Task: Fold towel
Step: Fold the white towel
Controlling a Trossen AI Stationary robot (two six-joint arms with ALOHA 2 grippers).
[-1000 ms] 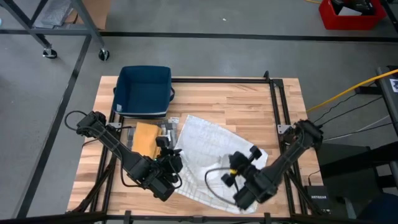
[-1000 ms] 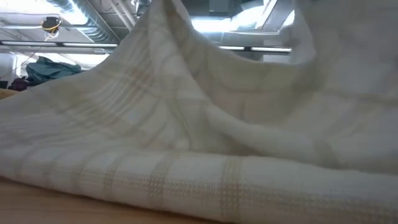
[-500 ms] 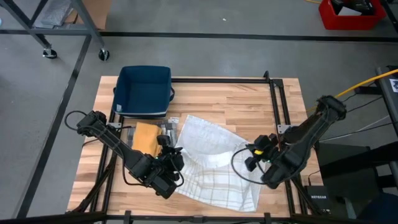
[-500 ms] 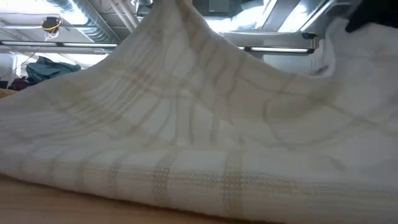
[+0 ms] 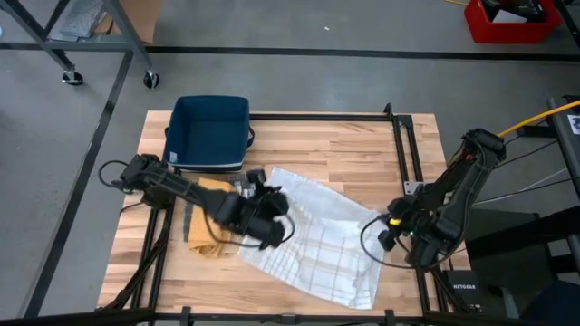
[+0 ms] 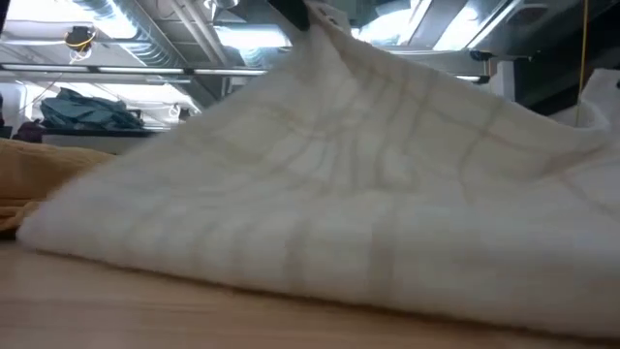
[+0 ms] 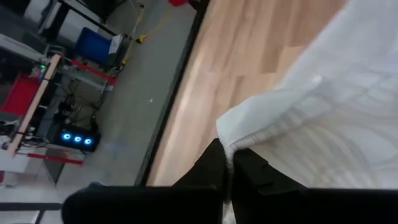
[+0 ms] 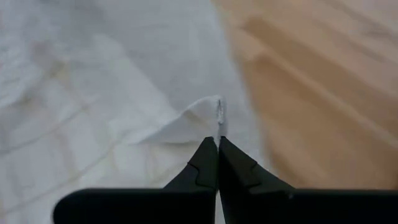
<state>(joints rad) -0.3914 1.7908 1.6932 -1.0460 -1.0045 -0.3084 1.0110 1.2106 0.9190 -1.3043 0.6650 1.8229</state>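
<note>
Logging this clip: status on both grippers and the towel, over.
Left gripper shut on towel edge, lifted mid-table. Right gripper shut on towel corner. Orange cloth beside towel, under left arm.

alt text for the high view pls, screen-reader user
Seen from above, two dark arms hold a white checked towel on a wooden table: the left gripper pinches its left edge, the right gripper its right corner. A yellow cloth and a blue bin sit beside it.
</note>
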